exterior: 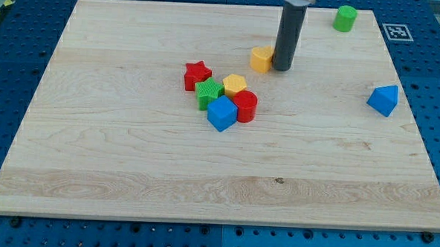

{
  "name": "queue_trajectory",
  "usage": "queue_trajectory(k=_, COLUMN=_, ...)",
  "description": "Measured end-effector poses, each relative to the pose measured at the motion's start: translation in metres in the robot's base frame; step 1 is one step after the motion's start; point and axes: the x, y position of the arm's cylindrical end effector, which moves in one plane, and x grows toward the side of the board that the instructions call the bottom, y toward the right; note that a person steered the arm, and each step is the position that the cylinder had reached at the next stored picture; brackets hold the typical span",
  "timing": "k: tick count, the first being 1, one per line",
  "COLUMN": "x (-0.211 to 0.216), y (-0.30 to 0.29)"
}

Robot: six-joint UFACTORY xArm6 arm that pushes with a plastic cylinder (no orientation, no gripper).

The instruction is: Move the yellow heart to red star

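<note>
The yellow heart [261, 59] lies on the wooden board above the view's middle. My tip [282, 68] stands right against its right side. The red star [197, 75] lies to the left of the heart and a little lower, with a gap of bare board between them. The star is at the top left of a tight cluster of blocks.
The cluster holds a green star-like block [209, 93], a yellow hexagon [235, 85], a red cylinder [244, 107] and a blue cube [222, 114]. A green cylinder [345, 18] stands at the top right. A blue block [383, 99] lies at the right edge.
</note>
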Motion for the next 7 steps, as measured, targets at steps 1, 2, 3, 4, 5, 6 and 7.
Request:
queue_trajectory(k=1, x=0.018, y=-0.016)
queue_trajectory(k=2, x=0.011, y=-0.015)
queue_trajectory(k=3, x=-0.001, y=-0.002)
queue_trajectory(k=4, x=-0.016, y=0.001)
queue_trajectory(k=5, x=-0.037, y=0.001)
queue_trajectory(k=6, x=-0.041, y=-0.017)
queue_trajectory(k=7, x=-0.041, y=-0.050)
